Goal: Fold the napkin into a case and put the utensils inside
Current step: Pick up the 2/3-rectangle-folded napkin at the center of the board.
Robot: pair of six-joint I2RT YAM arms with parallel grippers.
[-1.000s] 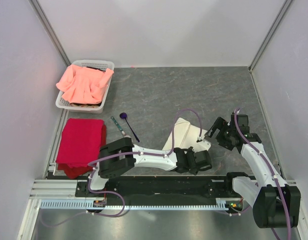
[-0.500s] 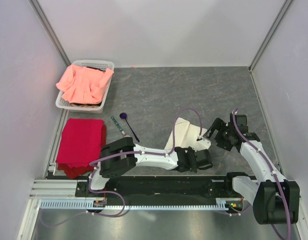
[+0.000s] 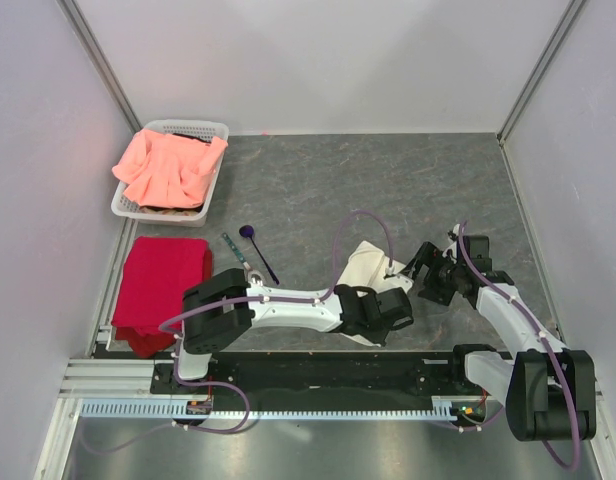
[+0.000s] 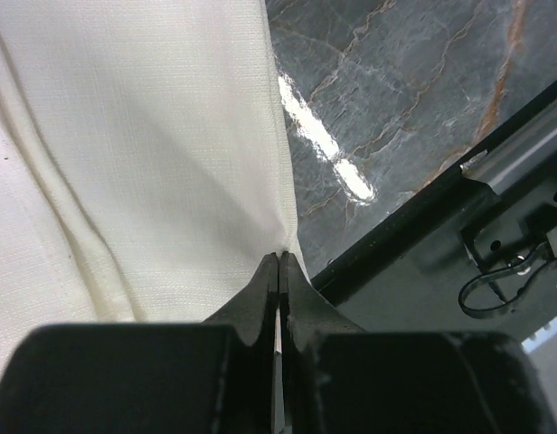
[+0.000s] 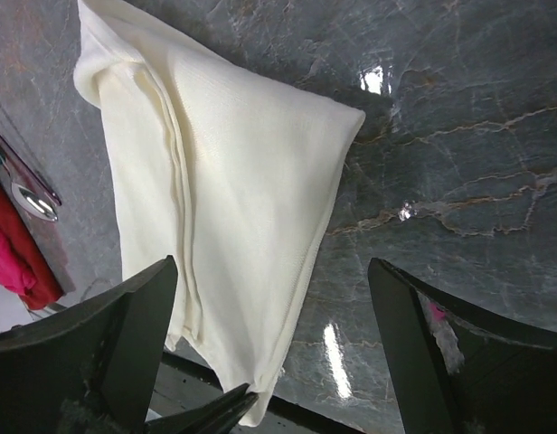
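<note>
A: Cream cloth, the napkin (image 3: 371,262), lies folded in layers on the grey table (image 3: 388,180), towards the front edge. From above, the left arm hides its near corner.
B: The wrist view shows that corner, with the left gripper (image 4: 278,260) pinched tight on it. The right gripper (image 5: 271,269) hangs over the cloth, jaws wide (nothing between them).
A: And the utensils (image 3: 250,250)?
B: Well apart to the left, beside the red cloth (image 3: 163,280). They're a purple spoon with a round head and one with a green handle.

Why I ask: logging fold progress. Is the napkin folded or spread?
Folded: the napkin lies doubled in creased layers, one corner pinched in the left hand.
</note>
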